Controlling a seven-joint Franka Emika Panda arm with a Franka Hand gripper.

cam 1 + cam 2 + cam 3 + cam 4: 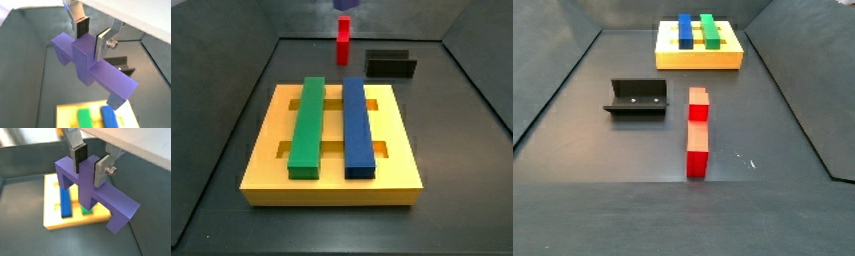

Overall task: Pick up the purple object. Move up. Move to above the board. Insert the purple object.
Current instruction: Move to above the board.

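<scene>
Above dark grey floor, pincer [90, 162] gripping purple object [93, 190]

In a side view only a sliver of the purple object [345, 4] shows, cut by the picture's top edge; the tool [91, 164] holding it lies out of both side views. In both wrist views the purple object hides part of the board [52, 217].

I work in a robotics lab test cell: a dark grey surface [593, 150] walled by sloping grey panels, with only bare coloured test pieces laid out, a yellow board [331, 180], a red block [698, 130] and a black fixture [643, 97]. My gripper [90, 160] hangs above, holding the purple object [100, 195].
</scene>
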